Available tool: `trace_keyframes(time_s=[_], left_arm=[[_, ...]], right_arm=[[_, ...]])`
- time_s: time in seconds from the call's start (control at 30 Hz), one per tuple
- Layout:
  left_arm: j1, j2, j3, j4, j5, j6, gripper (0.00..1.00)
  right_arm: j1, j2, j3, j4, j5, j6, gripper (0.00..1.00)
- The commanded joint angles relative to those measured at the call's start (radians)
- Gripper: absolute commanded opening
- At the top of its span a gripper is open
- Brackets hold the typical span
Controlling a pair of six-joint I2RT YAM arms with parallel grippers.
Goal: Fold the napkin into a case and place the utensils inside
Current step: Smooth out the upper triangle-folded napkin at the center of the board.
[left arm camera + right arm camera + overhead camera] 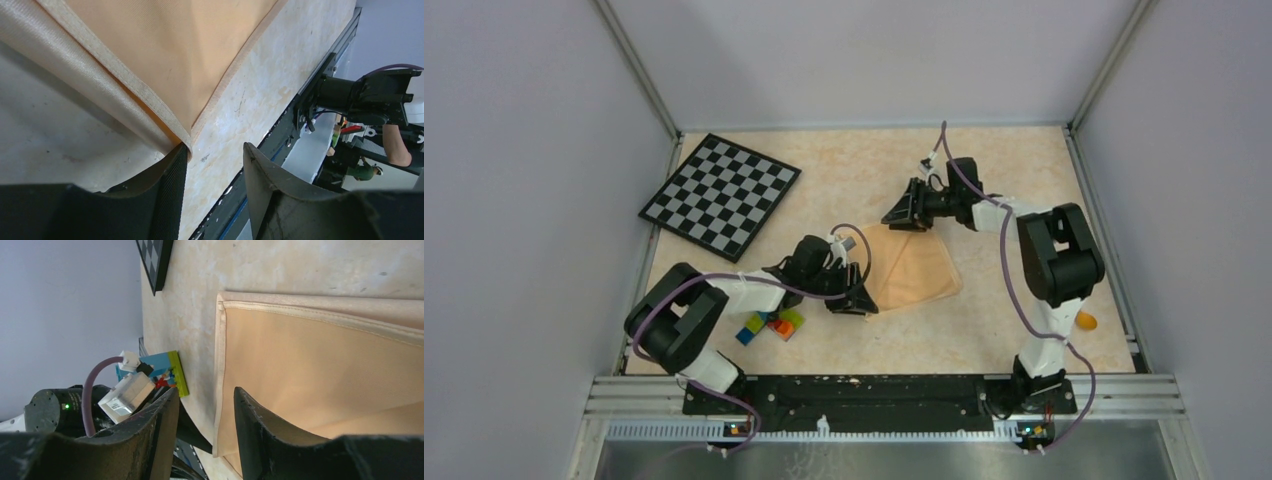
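The peach-orange napkin [914,268] lies folded in layers on the table's middle. My left gripper [856,300] sits low at its near left corner and is open. In the left wrist view the napkin [170,55] ends in a corner touching the left fingertip [181,152], and nothing is between the fingers of the gripper [215,149]. My right gripper [906,214] is at the far left corner, open. The right wrist view has the napkin [310,355] with its hem beyond the gripper [205,391]. An orange-yellow piece [1085,321], seemingly one of the utensils, peeks from behind the right arm.
A black-and-white checkerboard [720,192] lies at the back left, its corner [156,260] also in the right wrist view. Coloured toy bricks [770,325] sit under the left arm, and the bricks [167,371] show past the right fingers. Metal rails edge the table.
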Motion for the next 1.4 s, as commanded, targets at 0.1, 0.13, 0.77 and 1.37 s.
trace_keyframes(time_s=[0.1, 0.13, 0.77, 1.37], left_arm=[[-0.012, -0.033, -0.004, -0.025, -0.036, 0.021, 0.53], [-0.011, -0.052, 0.008, -0.056, -0.046, 0.035, 0.54], [0.231, 0.124, 0.376, -0.131, -0.076, 0.158, 0.41], [0.249, 0.321, 0.582, -0.327, -0.386, 0.300, 0.45]], right_arm=[[0.069, 0.006, -0.006, 0.067, -0.003, 0.007, 0.44], [0.072, 0.005, -0.009, 0.067, -0.004, 0.008, 0.44], [0.080, 0.019, -0.042, 0.119, 0.001, 0.041, 0.33], [0.129, 0.031, -0.102, 0.155, -0.004, 0.042, 0.27]])
